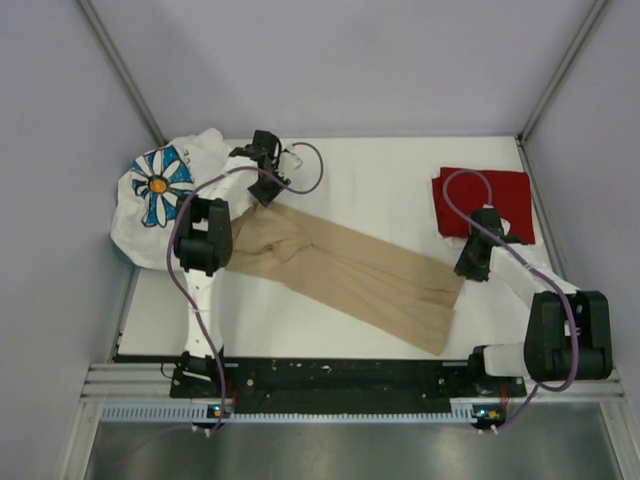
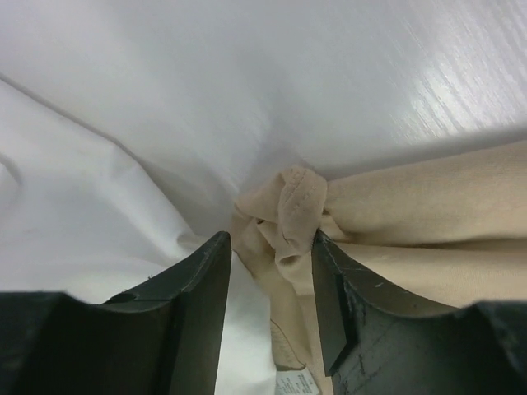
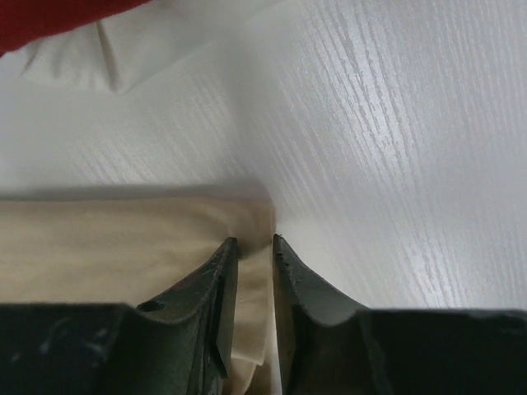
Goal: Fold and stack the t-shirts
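The tan t-shirt (image 1: 345,275) lies stretched diagonally across the table, partly folded lengthwise. My left gripper (image 1: 268,192) is at its upper left end. In the left wrist view the jaws (image 2: 268,247) stand apart around a bunched bit of tan cloth (image 2: 296,210), with a gap on the left side. My right gripper (image 1: 468,268) is at the shirt's right corner, slightly open at the tan edge (image 3: 247,288). The dark red t-shirt (image 1: 485,200) lies folded at the back right. The white daisy t-shirt (image 1: 165,195) lies crumpled at the back left.
The white table (image 1: 380,180) ends at a black rail (image 1: 340,378) in front. Grey walls close in on the left, back and right. The white shirt (image 2: 74,214) lies right beside the left fingers. A white fold and the red edge (image 3: 49,16) show beyond the right gripper.
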`<action>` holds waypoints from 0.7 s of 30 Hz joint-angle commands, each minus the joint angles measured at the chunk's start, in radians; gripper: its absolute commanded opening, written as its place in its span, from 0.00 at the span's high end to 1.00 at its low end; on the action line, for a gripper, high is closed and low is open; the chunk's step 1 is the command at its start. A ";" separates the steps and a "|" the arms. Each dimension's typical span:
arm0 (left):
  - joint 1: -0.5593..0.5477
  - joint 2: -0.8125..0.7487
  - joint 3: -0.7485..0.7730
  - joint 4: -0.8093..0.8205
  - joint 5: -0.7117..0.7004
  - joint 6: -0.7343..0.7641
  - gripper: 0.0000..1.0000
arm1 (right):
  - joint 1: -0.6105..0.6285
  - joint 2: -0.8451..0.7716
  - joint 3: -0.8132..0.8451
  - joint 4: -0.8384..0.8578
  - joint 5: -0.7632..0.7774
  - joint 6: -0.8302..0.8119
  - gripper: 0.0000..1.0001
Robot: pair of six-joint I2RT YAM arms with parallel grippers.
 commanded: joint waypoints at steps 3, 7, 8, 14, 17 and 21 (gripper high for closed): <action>-0.001 -0.219 -0.044 -0.093 0.163 -0.021 0.49 | 0.008 -0.106 0.081 -0.067 -0.016 -0.061 0.62; -0.061 -0.325 -0.194 -0.151 0.208 -0.007 0.52 | 0.106 -0.117 0.164 -0.086 0.008 -0.107 0.55; -0.087 -0.347 -0.246 -0.151 0.202 -0.001 0.56 | 0.140 -0.100 0.193 -0.086 0.008 -0.129 0.55; -0.104 -0.353 -0.449 -0.136 0.146 -0.032 0.75 | 0.240 0.188 0.366 -0.112 -0.169 -0.221 0.99; -0.102 -0.343 -0.498 -0.081 0.097 -0.038 0.76 | 0.243 0.279 0.373 -0.109 -0.198 -0.206 1.00; -0.102 -0.265 -0.463 -0.053 0.083 -0.043 0.76 | 0.243 0.331 0.319 -0.110 -0.190 -0.164 1.00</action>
